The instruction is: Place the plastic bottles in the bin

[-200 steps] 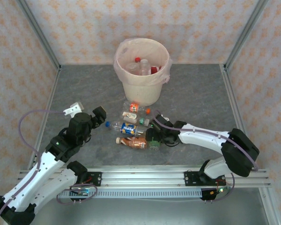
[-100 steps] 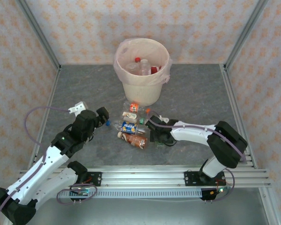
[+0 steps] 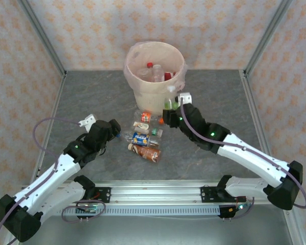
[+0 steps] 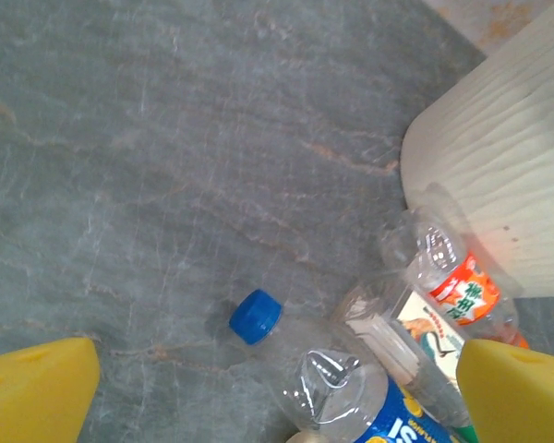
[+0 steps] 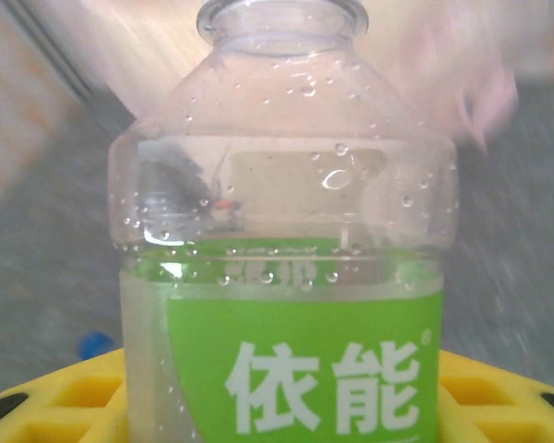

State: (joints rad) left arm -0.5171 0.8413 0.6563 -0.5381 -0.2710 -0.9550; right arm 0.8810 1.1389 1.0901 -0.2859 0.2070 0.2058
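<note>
The cream bin (image 3: 154, 97) with its pinkish liner stands at the back centre and holds several bottles. My right gripper (image 3: 169, 115) is raised beside the bin's front right, shut on a clear, uncapped bottle with a green label (image 5: 286, 277) (image 3: 167, 105). Its yellow fingers (image 5: 55, 397) flank the bottle. On the floor in front of the bin lie a blue-labelled bottle (image 3: 141, 139) (image 4: 351, 397) with a blue cap (image 4: 256, 317), an orange-labelled one (image 4: 457, 286), a white-labelled one (image 4: 397, 332) and a brown one (image 3: 145, 152). My left gripper (image 3: 115, 130) (image 4: 277, 406) hovers open just left of the blue cap.
Patterned walls with metal posts enclose the grey floor (image 3: 92, 97) on three sides. The bin's wall (image 4: 499, 185) stands close behind the lying bottles. A metal rail (image 3: 158, 191) runs along the near edge.
My right gripper has lifted the green-labelled bottle out of the pile and carried it up and back to the bin's front. The left gripper has moved right, nearer the blue-capped bottle.
</note>
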